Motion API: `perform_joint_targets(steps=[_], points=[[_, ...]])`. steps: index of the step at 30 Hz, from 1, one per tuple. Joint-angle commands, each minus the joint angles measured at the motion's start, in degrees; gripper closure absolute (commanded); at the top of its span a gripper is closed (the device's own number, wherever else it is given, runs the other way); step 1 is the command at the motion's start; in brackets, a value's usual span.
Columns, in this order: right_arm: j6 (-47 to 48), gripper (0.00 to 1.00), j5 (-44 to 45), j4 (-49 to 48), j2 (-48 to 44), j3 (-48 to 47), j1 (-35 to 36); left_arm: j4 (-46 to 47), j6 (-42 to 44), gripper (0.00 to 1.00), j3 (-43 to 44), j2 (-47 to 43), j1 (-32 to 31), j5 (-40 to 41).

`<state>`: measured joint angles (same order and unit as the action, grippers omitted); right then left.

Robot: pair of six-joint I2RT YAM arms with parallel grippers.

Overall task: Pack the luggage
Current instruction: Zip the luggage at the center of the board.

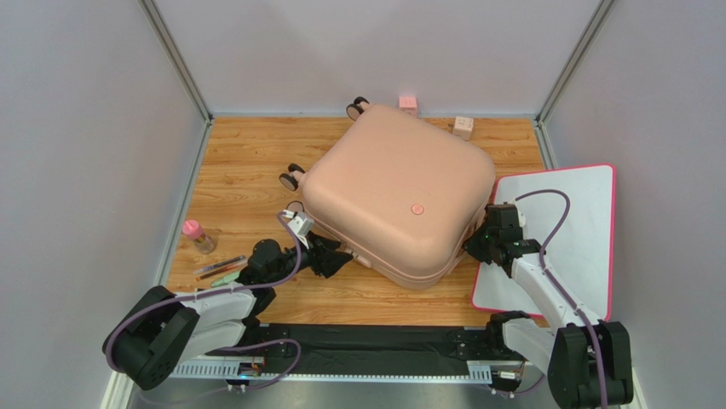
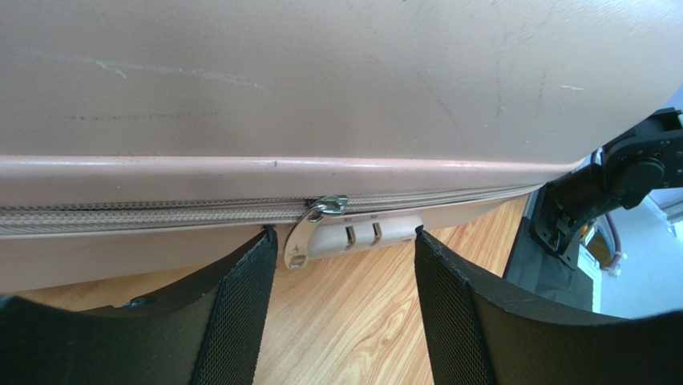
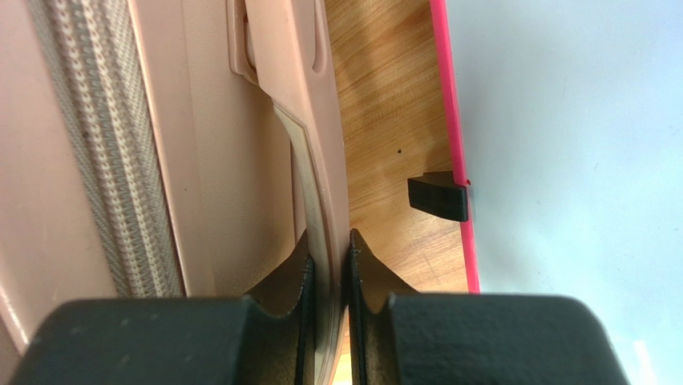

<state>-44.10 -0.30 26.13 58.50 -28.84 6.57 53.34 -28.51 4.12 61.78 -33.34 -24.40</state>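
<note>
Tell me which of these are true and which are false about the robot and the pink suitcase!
1. The luggage lies shut on the wooden table. True.
2. The right gripper is open and touches nothing. False: it is shut on the suitcase's side handle.
3. The left gripper is open and faces the zipper pull. True.
4. The white board lies on top of the suitcase. False: it lies beside the suitcase, under the right arm.
5. The pink-capped bottle is packed inside the suitcase. False: it is out on the table, near the left arm.
</note>
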Motion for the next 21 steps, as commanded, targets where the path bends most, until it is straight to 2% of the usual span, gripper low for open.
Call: perform_joint_targets(steps=[1,9,12,13,15,16,21], points=[[1.6,1.00,2.7,0.0,-2.2,-1.3,-0.9,4.8,0.2,0.31,2.3,1.9,0.0,-1.6],[1.6,1.00,2.7,-0.3,-2.3,-1.1,-0.9,7.6,-0.5,0.47,3.1,4.1,-0.1,-1.2],[1.7,1.00,2.7,-0.2,-2.4,-1.0,-0.9,7.8,-0.7,0.59,3.1,3.5,-0.1,0.5],[1.7,1.00,2.8,-0.1,-2.4,-1.0,-0.9,7.7,-0.8,0.67,3.2,3.4,0.0,1.1],[1.7,1.00,2.8,-0.1,-2.5,-1.0,-0.9,6.9,-1.1,0.75,3.4,3.5,0.0,3.0],[1.7,1.00,2.9,0.1,-2.5,-1.0,-0.9,5.9,-1.2,0.83,4.0,3.7,0.0,3.2],[1.7,1.00,3.4,0.4,-2.8,-0.7,-0.9,5.5,-2.9,0.97,4.2,5.2,0.0,6.2]])
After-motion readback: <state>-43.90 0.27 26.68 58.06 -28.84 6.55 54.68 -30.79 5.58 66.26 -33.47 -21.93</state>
